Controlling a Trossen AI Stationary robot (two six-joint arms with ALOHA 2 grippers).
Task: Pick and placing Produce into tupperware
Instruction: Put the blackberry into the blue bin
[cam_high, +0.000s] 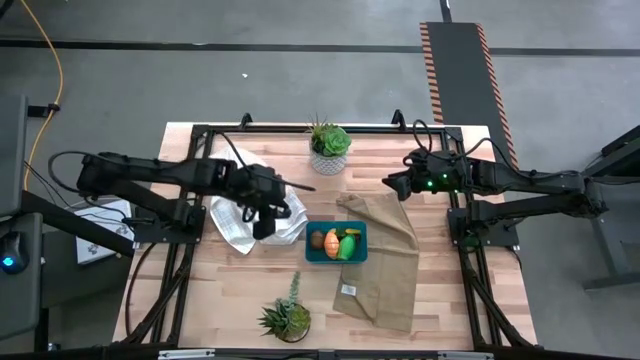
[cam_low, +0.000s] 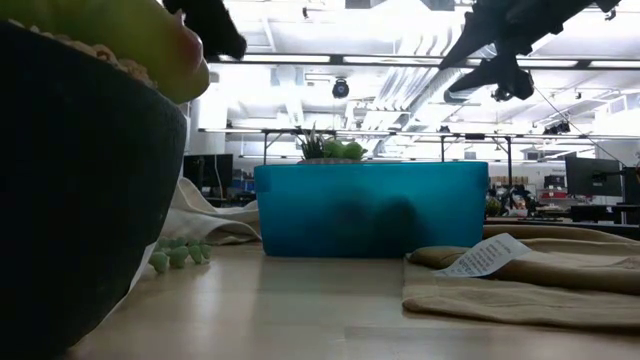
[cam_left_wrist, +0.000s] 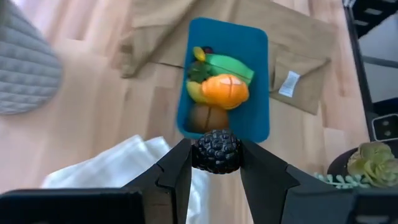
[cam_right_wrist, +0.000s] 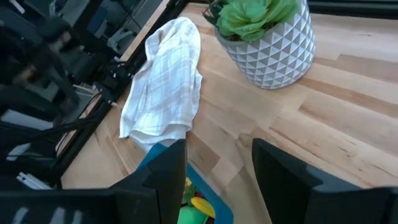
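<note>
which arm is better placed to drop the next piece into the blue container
Left. The left gripper is shut on a dark bumpy berry right beside the tupperware. The right gripper holds nothing and hangs off near the white potted plant.

The tupperware (cam_high: 358, 255) stands near the middle of the tabletop (cam_high: 200, 290), its right part on a cloth (cam_high: 385, 270) that spreads to its right. Several pieces of produce (cam_high: 335, 242) lie in it. A towel (cam_high: 240, 225) lies just left of it. One potted plant (cam_high: 329, 148) stands behind it, another plant (cam_high: 286, 320) before it, both apart from it.
</note>
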